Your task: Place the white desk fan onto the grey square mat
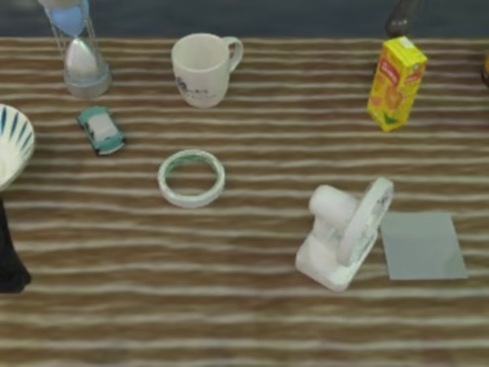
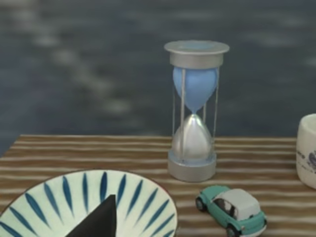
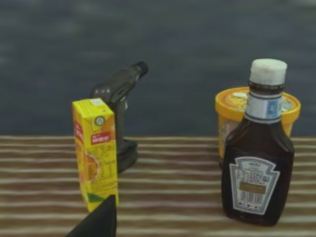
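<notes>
The white desk fan [image 1: 348, 233] stands on the table right of centre, its round grille head facing the right side and its base toward the front. The grey square mat [image 1: 422, 246] lies flat just to the fan's right, touching or almost touching the grille's lower edge. My left arm [image 1: 11, 260] is parked at the table's left edge, far from the fan. One dark fingertip [image 2: 101, 219] of it shows over a striped bowl. The right arm is outside the top view; one of its fingertips [image 3: 101, 219] shows in front of a juice carton. Neither gripper holds anything.
A tape ring [image 1: 191, 177] lies left of the fan. At the back stand a white mug [image 1: 202, 69], an hourglass [image 1: 79, 53] and a yellow juice carton [image 1: 395, 82]. A toy car [image 1: 101, 130] and a striped bowl [image 1: 11, 145] are at the left. A sauce bottle [image 3: 256, 158] is to the carton's right.
</notes>
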Controlling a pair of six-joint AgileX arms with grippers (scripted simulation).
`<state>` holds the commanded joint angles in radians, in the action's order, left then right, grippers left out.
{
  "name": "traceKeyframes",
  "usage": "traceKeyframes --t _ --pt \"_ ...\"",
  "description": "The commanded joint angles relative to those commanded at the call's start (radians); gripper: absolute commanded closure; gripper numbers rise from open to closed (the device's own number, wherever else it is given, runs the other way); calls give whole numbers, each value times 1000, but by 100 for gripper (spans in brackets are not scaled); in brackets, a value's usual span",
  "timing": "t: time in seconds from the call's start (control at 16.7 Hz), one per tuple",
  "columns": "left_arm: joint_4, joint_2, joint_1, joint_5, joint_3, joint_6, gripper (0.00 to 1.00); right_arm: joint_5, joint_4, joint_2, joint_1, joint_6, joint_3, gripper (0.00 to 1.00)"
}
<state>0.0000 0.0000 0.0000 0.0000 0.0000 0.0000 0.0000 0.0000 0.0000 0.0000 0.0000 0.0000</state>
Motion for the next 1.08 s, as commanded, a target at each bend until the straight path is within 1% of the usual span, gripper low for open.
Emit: traceKeyframes --t 0.24,0.48,0.72,1.08 --pt "0 0 0 0 0 0 0 -2 -30 31 14 22 29 0" --pt "0 0 0 0 0 0 0 -3 -204 220 82 149 206 0" --pt "0 0 0 0 0 0 0 -2 -456 562 182 357 513 0" --pt "0 0 0 0 0 0 0 -2 -853 1183 350 716 1076 0"
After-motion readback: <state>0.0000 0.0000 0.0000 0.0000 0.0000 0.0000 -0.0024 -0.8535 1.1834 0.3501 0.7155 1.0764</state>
